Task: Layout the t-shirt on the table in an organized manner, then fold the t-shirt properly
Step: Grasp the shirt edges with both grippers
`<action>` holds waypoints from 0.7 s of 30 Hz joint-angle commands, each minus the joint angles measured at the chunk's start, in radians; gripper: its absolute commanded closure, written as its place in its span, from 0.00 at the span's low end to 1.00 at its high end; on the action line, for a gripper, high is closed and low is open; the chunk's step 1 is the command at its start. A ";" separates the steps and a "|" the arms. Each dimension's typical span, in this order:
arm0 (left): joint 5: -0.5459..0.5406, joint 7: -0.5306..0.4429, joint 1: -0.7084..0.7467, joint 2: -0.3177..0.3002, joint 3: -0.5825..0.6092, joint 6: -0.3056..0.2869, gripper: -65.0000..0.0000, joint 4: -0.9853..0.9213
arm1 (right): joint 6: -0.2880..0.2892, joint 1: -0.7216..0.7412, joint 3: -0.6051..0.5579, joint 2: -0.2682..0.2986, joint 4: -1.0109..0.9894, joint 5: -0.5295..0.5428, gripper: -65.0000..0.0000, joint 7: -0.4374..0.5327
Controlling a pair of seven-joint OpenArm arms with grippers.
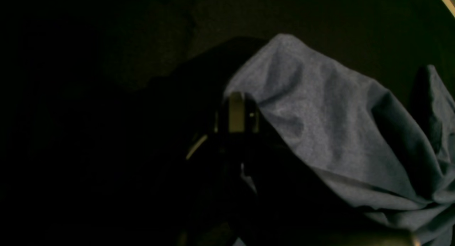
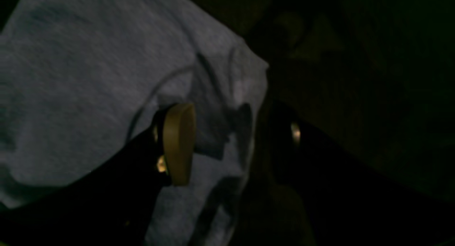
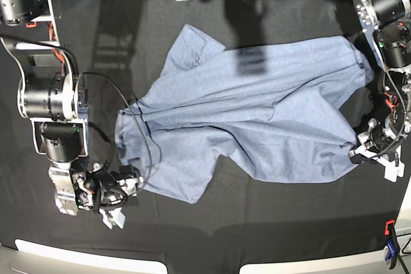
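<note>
The t-shirt (image 3: 257, 113) lies spread across the middle of the table (image 3: 270, 235), plain side up, still rumpled with long creases running from the neck end toward the hem. The left gripper (image 3: 359, 153) is at the hem corner on the base view's right, its fingers pinched shut on a fold of the fabric. The right gripper (image 3: 125, 187) sits at the opposite end, fingers (image 2: 177, 143) spread wide with cloth between them, not yet closed on it. To lay the shirt out well, the right side probably needs a firm pinch first; then both arms should pull apart evenly, low over the table, so the creases flatten without dragging the shirt off centre.
</note>
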 commanded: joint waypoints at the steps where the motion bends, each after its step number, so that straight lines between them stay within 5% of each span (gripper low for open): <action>1: -0.019 -0.013 -0.028 -0.020 -0.004 -0.006 1.00 0.017 | 0.004 0.018 0.003 0.005 0.014 0.006 0.51 0.016; 9: -0.032 -0.010 -0.028 -0.020 -0.004 -0.006 1.00 0.017 | -0.036 -0.073 0.003 0.004 0.014 0.006 0.52 0.057; 14: -0.090 -0.052 -0.028 -0.020 -0.004 -0.050 1.00 0.017 | -0.040 -0.079 0.003 0.002 0.031 0.004 1.00 0.172; 21: -0.238 -0.076 -0.036 -0.048 -0.004 -0.130 1.00 0.059 | 0.019 -0.079 0.003 -0.011 0.298 -0.060 1.00 0.125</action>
